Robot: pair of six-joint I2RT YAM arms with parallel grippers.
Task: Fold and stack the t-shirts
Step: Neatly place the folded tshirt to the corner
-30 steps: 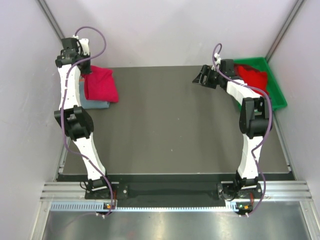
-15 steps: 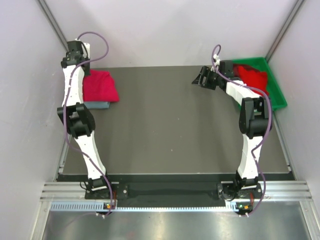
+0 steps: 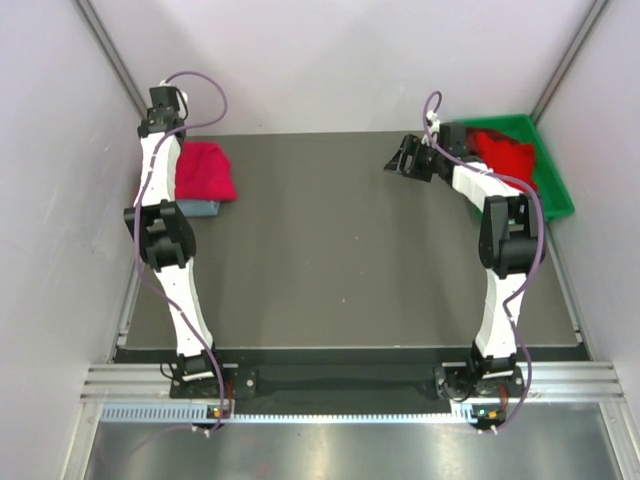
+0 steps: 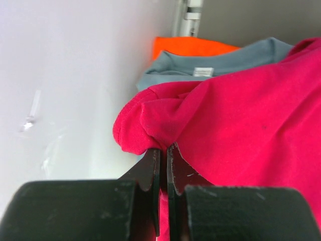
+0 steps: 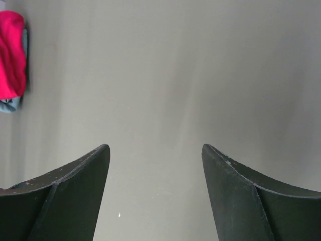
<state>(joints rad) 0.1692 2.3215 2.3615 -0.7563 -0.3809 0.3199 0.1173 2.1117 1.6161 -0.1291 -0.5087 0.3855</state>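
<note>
Left gripper [image 4: 164, 150]: jaws pressed together. The red t-shirt's cloth is pinched between them. The red fold lies right at the tips.
Red t-shirt [image 3: 205, 168]: folded, just beyond and below the left fingertips. It fills the right side of the wrist view.
Grey-blue t-shirt [image 3: 198, 208]: under the red one, its collar edge showing past the red fold, farther from the tips.
Right gripper [image 5: 155, 146]: jaws wide and holding nothing, hovering over bare table [image 3: 330, 250].
Stack, as seen from the right gripper: well apart, far ahead and to the left of its fingers.
Green bin [image 3: 553, 185]: behind the right gripper, on its outer side.
Red shirts [image 3: 505, 152]: loose in the bin, not folded, close behind the right wrist.
Change, left: over the last second the left arm has shifted a little and brought its gripper lower. The red t-shirt, partly covered by the arm before, is still partly hidden from the top camera.
Change, right: none; same pose and same width.
Change, stack: the outline is nearly as it was, and nothing was dragged off.
Reading: the red t-shirt is still held and being laid down, so this shirt's step is not done yet.
Remaining: the bin shirts are not yet folded. The open right gripper stands nearest to them and is the likely one to fetch the next.
</note>
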